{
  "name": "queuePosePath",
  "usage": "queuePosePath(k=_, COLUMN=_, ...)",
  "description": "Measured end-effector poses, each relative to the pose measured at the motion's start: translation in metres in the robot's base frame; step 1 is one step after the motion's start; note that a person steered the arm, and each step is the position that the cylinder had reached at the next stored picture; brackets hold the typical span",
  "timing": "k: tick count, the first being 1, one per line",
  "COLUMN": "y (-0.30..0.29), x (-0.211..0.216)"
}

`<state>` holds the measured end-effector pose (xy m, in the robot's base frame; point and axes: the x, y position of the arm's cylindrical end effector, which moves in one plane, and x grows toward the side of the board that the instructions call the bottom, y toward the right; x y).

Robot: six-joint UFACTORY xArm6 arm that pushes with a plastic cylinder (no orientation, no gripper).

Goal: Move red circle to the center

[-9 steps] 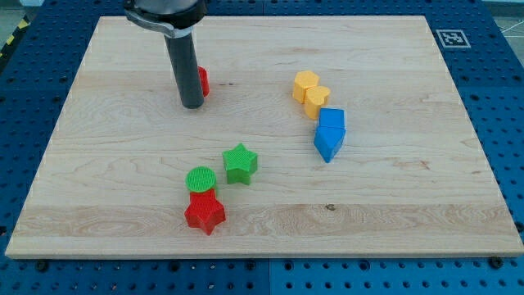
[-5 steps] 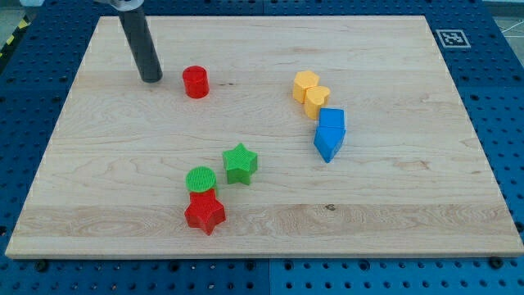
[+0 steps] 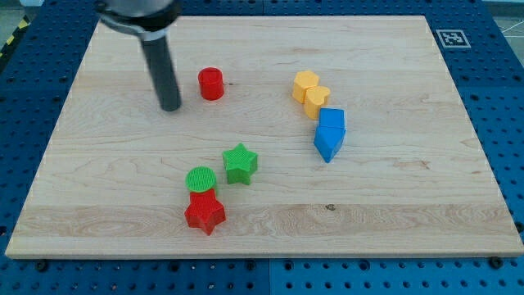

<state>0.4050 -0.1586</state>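
Observation:
The red circle (image 3: 211,83) is a small upright cylinder on the wooden board (image 3: 393,205), left of the middle and toward the view's top. My tip (image 3: 170,106) stands on the board to the left of the red circle and slightly lower in the view, with a small gap between them. The dark rod rises from the tip to the view's top edge.
A green star (image 3: 240,163), a green circle (image 3: 201,179) and a red star (image 3: 205,213) cluster below the middle. Two yellow blocks (image 3: 311,90) and two blue blocks (image 3: 330,133) sit right of the middle. A marker tag (image 3: 451,38) is at the top right corner.
The red circle has shifted a little to the right. My tip swung away to the upper left, then came back down and right, ending just left of the circle.

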Motion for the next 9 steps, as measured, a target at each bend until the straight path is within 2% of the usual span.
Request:
queuePosePath(k=2, y=0.008, x=-0.017)
queuePosePath(k=5, y=0.082, x=-0.025)
queuePosePath(k=7, y=0.036, x=-0.05)
queuePosePath(k=8, y=0.05, x=-0.077)
queuePosePath(k=9, y=0.068, x=-0.082)
